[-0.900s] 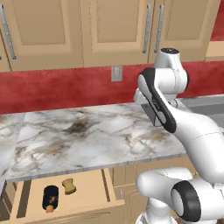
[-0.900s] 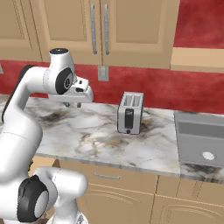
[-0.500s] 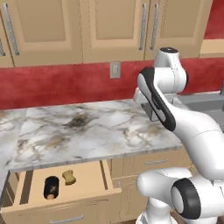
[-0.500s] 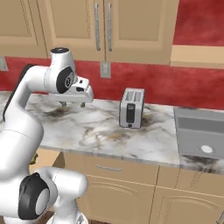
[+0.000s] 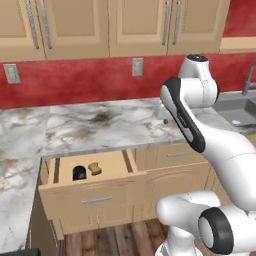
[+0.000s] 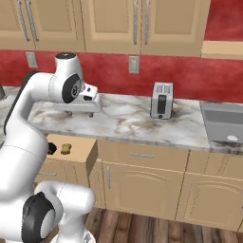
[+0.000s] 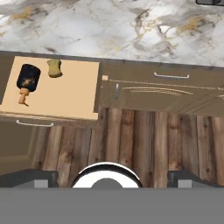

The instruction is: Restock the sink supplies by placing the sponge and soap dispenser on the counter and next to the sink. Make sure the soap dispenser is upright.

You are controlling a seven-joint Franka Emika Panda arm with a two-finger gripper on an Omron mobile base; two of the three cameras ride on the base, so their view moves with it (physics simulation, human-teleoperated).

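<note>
Kitchen drawer [image 7: 65, 94] open: soap dispenser [image 7: 27, 78] lies beside sponge [image 7: 54, 68] at its back; descend squarely; gripper [image 6: 80, 113] spread unclear.

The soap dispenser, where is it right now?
The soap dispenser lies on its side in the open drawer below the counter, beside the sponge, seen at the hand view's upper left.

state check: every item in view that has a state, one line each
drawer: pulled open
soap dispenser: lying on its side in the drawer
sponge: in the drawer beside the dispenser
gripper: above the counter, empty; open or shut unclear
upper cabinets: doors closed
toaster: upright on the counter
</note>
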